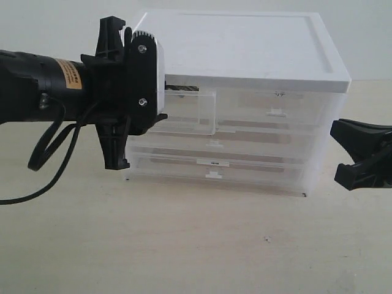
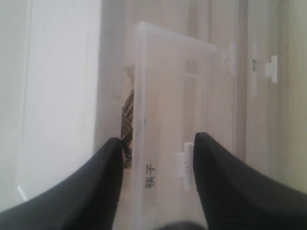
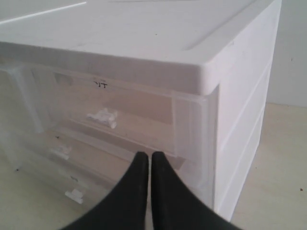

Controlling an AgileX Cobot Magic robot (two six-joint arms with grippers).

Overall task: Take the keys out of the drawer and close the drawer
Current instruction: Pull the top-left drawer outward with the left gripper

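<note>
The left pincer and right pincer are both black. Between the left pincer's fingers, the drawer is milky translucent. Its tab handle is white, and its white label carries black characters. Beside one finger the keys show as dull grey streaks. Ahead of the right pincer the cabinet is white. Behind the left pincer sits an orange sticker with black print. The worktop is pale beige.
</note>
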